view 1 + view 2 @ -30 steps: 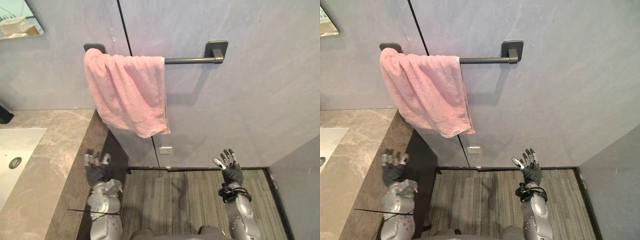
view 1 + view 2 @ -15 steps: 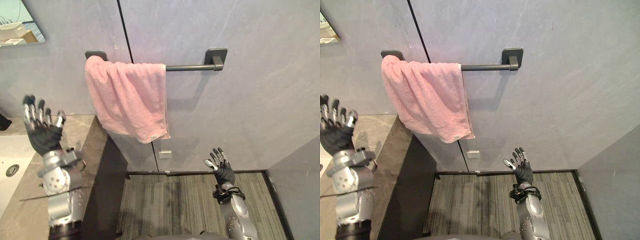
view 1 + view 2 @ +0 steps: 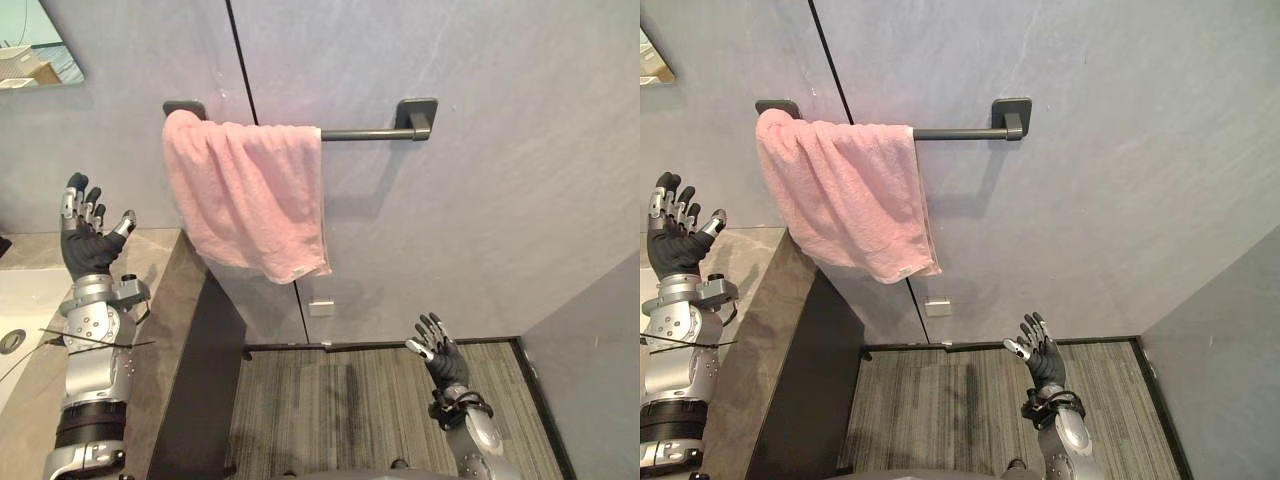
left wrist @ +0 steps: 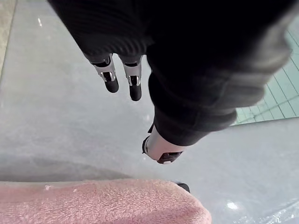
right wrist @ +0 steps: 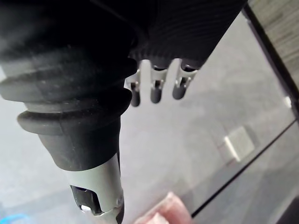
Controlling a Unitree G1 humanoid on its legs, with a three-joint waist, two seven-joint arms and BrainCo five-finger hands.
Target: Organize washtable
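At the far left lay the sink [image 3: 18, 300], set in the stone counter [image 3: 160, 300]. Above the counter's near edge the left hand [image 3: 88, 250] stood upright, palm toward the wall [image 3: 500, 150], fingers spread wide and straight, holding nothing. In its wrist view the fingertips [image 4: 112, 86] hung in free air in front of the wall, apart from the pink cloth below them.

The towel [image 3: 250, 195] lay to that hand's right and somewhat higher, near but not touching. It was draped over the dark bar [image 3: 365, 133], bunched against the bar's left bracket, so the right part of the bar was bare. The bar ran left to right along the wall; the towel hung down from it, its lower edge slanting down toward the right corner.

Well below and to the right, low near the floor [image 3: 330, 400], the right hand [image 3: 440, 360] was also wide and empty, fingers straight and pointed up at the wall. From there the towel was up and to the left, well apart.

The left hand looked the nearer of the two by far. A reach from it would probably go rightward and a little up to the bunched top fold, or to the towel's left hanging edge; spreading the towel would mean drawing it rightward along the bar.
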